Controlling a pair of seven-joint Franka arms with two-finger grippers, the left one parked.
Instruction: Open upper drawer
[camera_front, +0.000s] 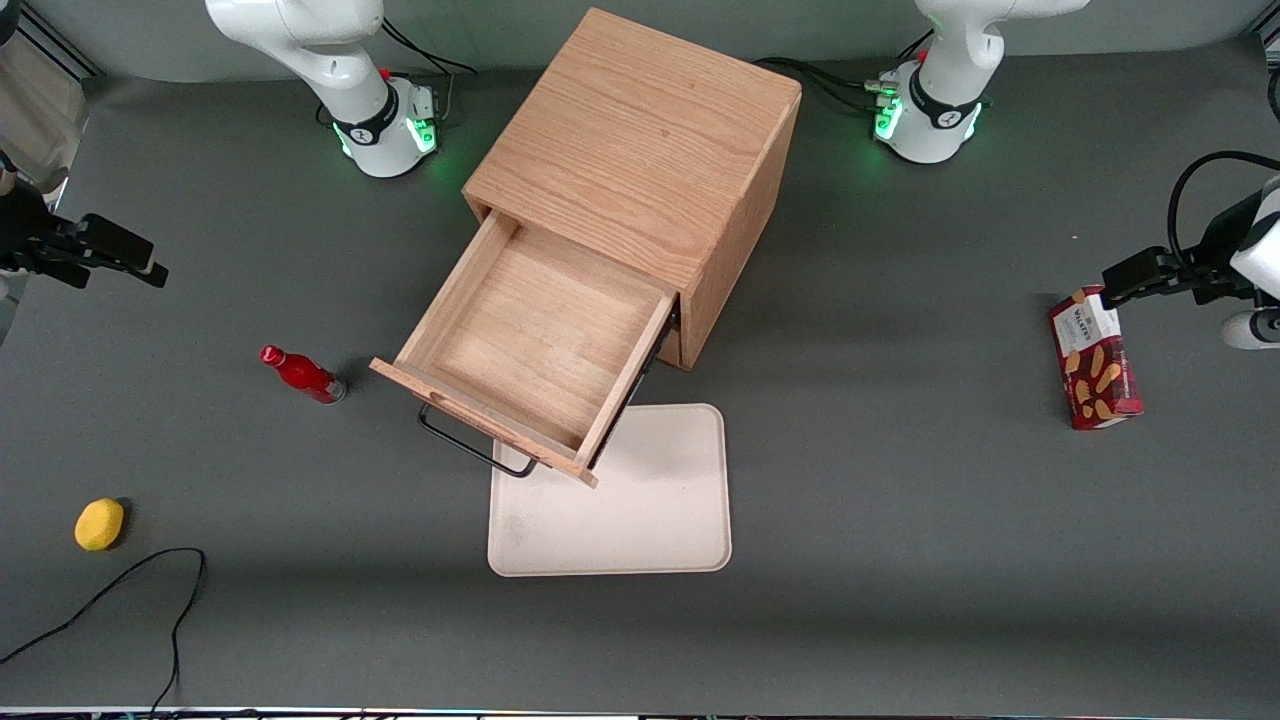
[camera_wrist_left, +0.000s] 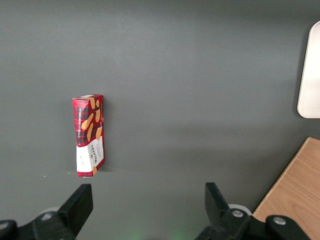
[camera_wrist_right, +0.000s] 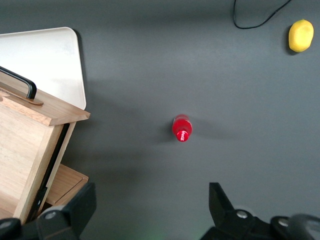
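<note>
The upper drawer (camera_front: 540, 345) of the oak cube cabinet (camera_front: 640, 150) stands pulled far out and is empty inside. Its thin black bar handle (camera_front: 470, 447) faces the front camera, over the edge of a tray. The drawer (camera_wrist_right: 25, 145) and its handle (camera_wrist_right: 20, 80) also show in the right wrist view. My right gripper (camera_front: 140, 262) hangs above the table toward the working arm's end, well apart from the drawer. It is open and empty (camera_wrist_right: 152, 200), with bare table between its fingers.
A red bottle (camera_front: 303, 375) lies between the gripper and the drawer, also in the right wrist view (camera_wrist_right: 182, 128). A yellow lemon-like object (camera_front: 99, 524) and a black cable (camera_front: 120, 590) lie nearer the front camera. A white tray (camera_front: 660, 520) sits below the drawer front. A biscuit box (camera_front: 1095, 358) lies toward the parked arm's end.
</note>
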